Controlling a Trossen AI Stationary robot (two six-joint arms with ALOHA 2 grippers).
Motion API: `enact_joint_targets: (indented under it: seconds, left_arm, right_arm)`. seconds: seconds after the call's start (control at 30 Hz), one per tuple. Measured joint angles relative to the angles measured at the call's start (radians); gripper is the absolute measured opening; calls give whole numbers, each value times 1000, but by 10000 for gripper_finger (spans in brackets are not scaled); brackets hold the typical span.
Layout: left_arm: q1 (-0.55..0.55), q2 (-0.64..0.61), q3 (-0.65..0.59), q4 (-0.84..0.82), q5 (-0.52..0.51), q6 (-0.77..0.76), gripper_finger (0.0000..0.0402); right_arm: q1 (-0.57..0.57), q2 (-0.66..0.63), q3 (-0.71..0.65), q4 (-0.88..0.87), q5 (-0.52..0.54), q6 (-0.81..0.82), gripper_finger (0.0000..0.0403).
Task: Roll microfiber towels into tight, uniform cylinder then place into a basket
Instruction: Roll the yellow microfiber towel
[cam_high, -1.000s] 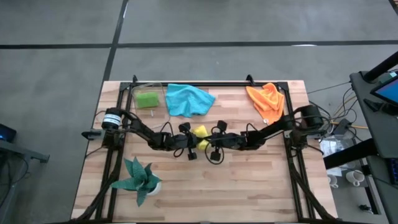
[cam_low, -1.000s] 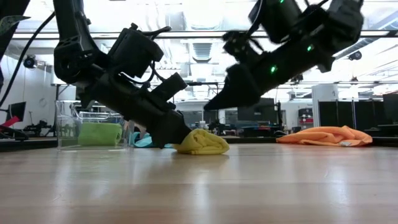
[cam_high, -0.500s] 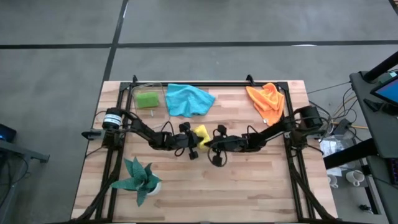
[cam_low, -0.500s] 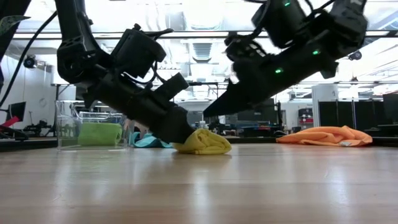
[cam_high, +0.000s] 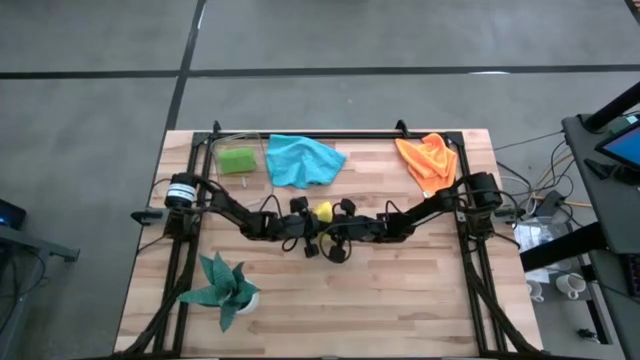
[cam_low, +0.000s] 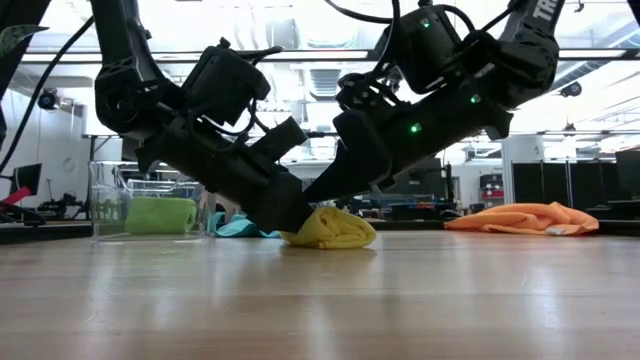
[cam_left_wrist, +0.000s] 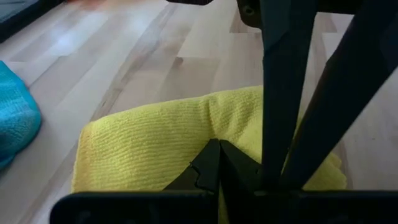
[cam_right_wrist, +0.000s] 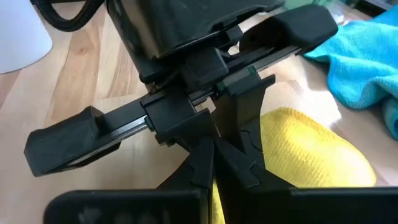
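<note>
1. Both grippers met at the middle of the tabletop (cam_high: 400, 290): the left gripper (cam_high: 312, 224) had its fingers pressed together, tips down on the yellow towel (cam_low: 330, 229), and the right gripper (cam_high: 338, 225), fingers likewise closed, came in from the opposite side with its tips against the same towel.
2. Neither gripper appeared to clamp the cloth; both seemed to be pushing or pinning it.
3. The yellow towel lay as a low, partly rolled bundle, soft and finely ribbed in the left wrist view, with rounded folds, not yet a tight cylinder.
4. Done so far, as I judged it: the lime green towel (cam_high: 238, 160) sat rolled inside the clear thin-walled basket (cam_low: 105, 200) near the far left corner.
5. Left to do: the bright blue towel (cam_high: 303, 159) lay loose and crumpled by the far edge, beside the basket, and the orange towel (cam_high: 428, 160) lay in a rumpled heap near the far right corner; neither was rolled.
6. By my estimate the task was roughly a quarter complete, with the second towel in hand.
7. A teal spiky-leaved plant (cam_high: 222, 288) stood near the front left corner, well apart from the work.
</note>
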Motion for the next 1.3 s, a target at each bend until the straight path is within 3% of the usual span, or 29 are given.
enact_joint_targets:
  seconds: [0.9, 1.03, 1.2, 1.3]
  left_arm:
    - [0, -26, 3, -12, -14, -8, 0]
    - [0, -90, 1, -67, -34, 42, 0]
    - [7, -201, 2, -130, -172, 129, 0]
    - [35, -218, 10, -165, -141, 153, 0]
  right_arm:
    - [1, 8, -3, -133, -73, 58, 9]
    - [1, 7, -4, -145, -74, 58, 9]
    - [2, 7, -3, -150, -78, 57, 9]
    - [-1, 5, -3, -163, -106, 32, 9]
